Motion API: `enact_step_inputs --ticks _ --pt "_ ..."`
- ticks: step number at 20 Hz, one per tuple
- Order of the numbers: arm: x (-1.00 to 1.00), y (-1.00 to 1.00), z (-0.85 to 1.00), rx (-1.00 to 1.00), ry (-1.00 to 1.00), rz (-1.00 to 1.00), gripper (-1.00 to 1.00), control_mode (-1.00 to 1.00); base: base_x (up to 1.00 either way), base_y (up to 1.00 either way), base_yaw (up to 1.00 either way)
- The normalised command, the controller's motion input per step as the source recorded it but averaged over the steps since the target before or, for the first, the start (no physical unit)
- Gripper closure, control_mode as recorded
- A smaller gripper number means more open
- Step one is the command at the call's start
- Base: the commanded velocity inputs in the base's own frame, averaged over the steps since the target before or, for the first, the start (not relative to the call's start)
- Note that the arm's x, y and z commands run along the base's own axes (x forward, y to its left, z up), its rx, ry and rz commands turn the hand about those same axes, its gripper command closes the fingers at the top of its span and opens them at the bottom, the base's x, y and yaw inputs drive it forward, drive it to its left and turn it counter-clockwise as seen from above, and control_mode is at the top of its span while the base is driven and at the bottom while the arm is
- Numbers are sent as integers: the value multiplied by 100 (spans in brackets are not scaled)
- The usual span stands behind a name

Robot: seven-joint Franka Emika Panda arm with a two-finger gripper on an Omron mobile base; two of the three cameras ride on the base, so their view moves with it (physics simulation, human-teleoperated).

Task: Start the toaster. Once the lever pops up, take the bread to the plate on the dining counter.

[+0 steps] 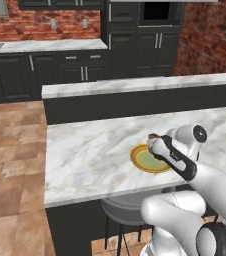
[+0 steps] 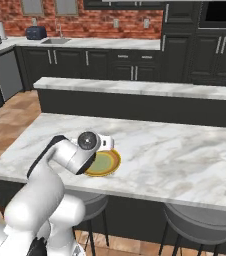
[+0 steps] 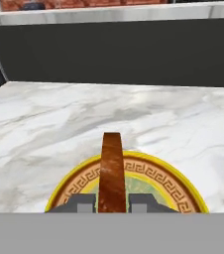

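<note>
Bread [image 3: 112, 171] stands on edge between the two fingertips [image 3: 82, 203] of the end effector [image 3: 112, 204], which pinches it low at 6 o'clock in the hand view; the slice rises brown and narrow toward the middle of that view. Directly behind and under it lies the plate [image 3: 158, 181], its yellow rim and patterned orange band spreading to both sides, the pale green centre partly hidden by the slice. Whether the slice touches the plate cannot be told.

In the left base view the end effector [image 1: 154, 141] sits over the plate's [image 1: 141, 162] 12 o'clock edge, with a dark bit of bread [image 1: 153, 136] showing at its tip. The plate rests on the marble surface [image 1: 85, 155], near its front edge. Behind it runs the raised ledge [image 1: 135, 85] with its black face.

In the right base view the wrist covers the plate's [image 2: 110, 162] 9 o'clock side, and the plate lies on the surface [image 2: 175, 150] toward its left end. Two grey stools [image 2: 200, 225] stand under the front edge. Far off at 11 o'clock in that view, the toaster [image 2: 35, 33] sits on the back worktop against the brick wall, just left of the sink [image 2: 55, 41]. Dark cabinets [image 2: 110, 62] line the wall below.
</note>
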Motion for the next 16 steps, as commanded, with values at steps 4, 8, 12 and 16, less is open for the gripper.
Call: enact_step_inputs --ticks 4,8,12,16 --pt "38 0 -34 0 0 0 100 -100 0 0 0" --pt "38 0 -31 0 0 0 100 -100 0 0 0" --pt "33 0 -29 0 0 0 100 -100 0 0 0" --pt "28 0 -28 0 0 0 100 -100 0 0 0"
